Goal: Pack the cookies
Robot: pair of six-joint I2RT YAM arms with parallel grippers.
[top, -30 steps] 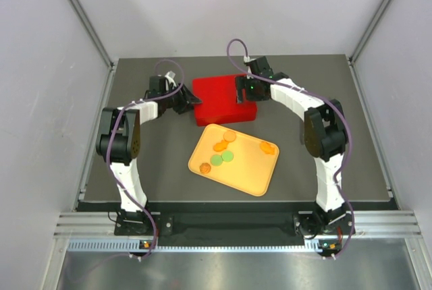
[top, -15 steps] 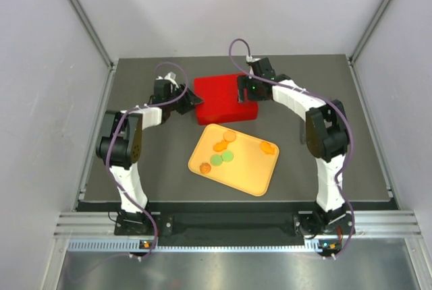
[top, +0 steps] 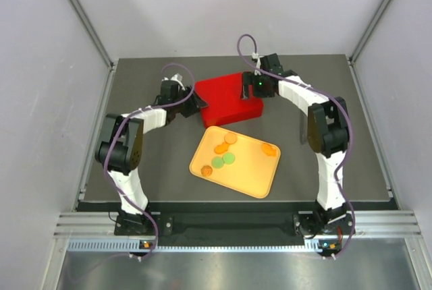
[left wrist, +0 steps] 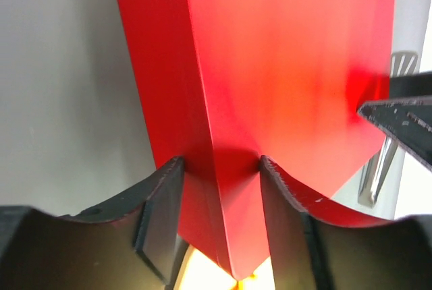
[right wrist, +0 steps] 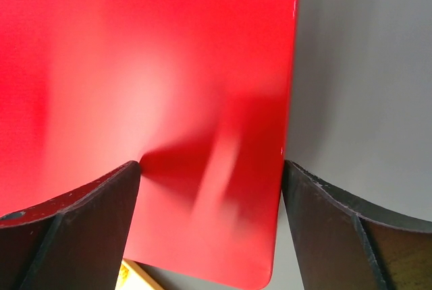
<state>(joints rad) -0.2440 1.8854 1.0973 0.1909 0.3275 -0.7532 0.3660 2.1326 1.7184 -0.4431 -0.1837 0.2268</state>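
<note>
Several cookies, orange (top: 230, 137) and green (top: 228, 158), lie on a yellow tray (top: 250, 189) in the middle of the table. A red box (top: 226, 98) sits behind the tray, turned a little. My left gripper (top: 196, 104) is at its left corner. In the left wrist view the gripper (left wrist: 219, 165) is half open around that corner of the box (left wrist: 290, 67). My right gripper (top: 251, 91) is over the box's right edge. In the right wrist view it (right wrist: 210, 168) is open wide, one finger over the box top (right wrist: 135, 67), the other past its edge.
The table mat is dark grey, with grey walls on three sides. A slim metal object (top: 302, 128) lies by the right arm's elbow. The tray's corner shows under the box in the right wrist view (right wrist: 125, 276).
The red box has shifted right and turned slightly. The left gripper moved right to its left corner and the right gripper moved right with the box's edge.
</note>
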